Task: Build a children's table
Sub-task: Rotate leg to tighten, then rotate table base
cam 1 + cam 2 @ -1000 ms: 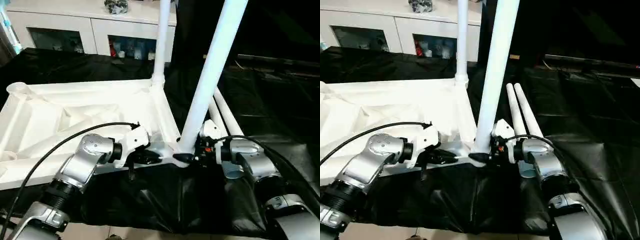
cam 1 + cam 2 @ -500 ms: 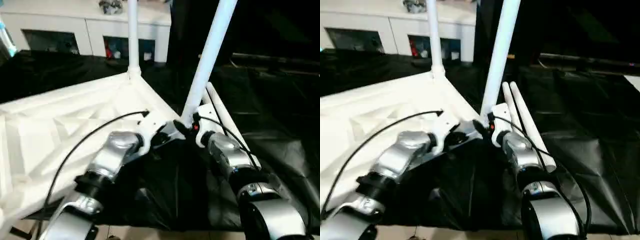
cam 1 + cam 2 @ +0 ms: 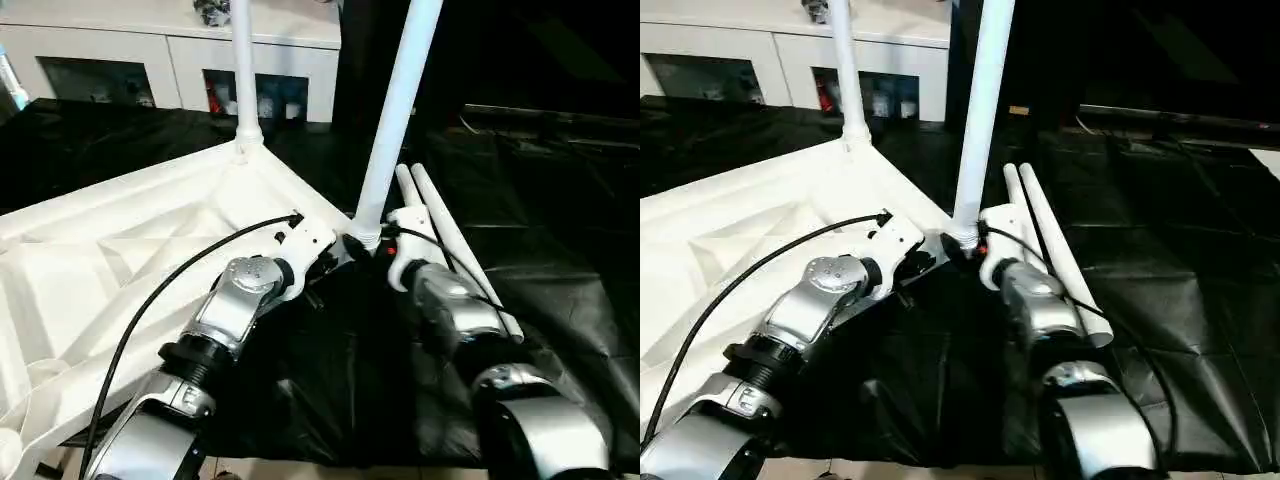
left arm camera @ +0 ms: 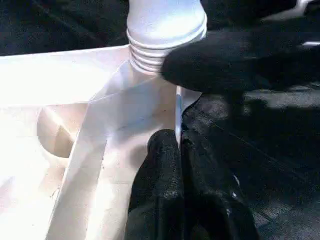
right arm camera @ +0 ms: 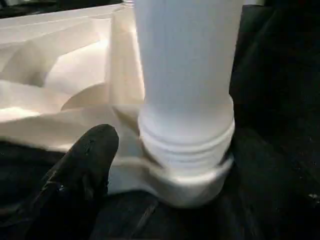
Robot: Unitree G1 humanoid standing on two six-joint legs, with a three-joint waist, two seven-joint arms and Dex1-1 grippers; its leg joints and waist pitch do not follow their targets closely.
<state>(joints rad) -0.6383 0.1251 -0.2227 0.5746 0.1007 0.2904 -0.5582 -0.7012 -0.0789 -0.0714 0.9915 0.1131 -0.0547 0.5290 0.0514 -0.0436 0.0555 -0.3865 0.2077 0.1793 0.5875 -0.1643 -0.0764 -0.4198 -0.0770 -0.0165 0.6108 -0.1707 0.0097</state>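
While the upturned tabletop (image 3: pixel 120 250) lies ribs-up on the black-draped table (image 3: pixel 560 230), two legs stand in its right-hand corner sockets.

Near leg (image 3: pixel 395 110) and far leg (image 3: pixel 243 70) stand upright; two loose legs (image 3: pixel 440 225) lie just right. Left gripper (image 4: pixel 180 145), fingers pressed together, pinches the tabletop's rim; right gripper (image 5: pixel 165 150) straddles the near leg's base, spread.

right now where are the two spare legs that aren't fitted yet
In the left eye view the two spare legs lie side by side on the black-draped work table, right of the tabletop, just beyond the near upright leg and running along the right arm.
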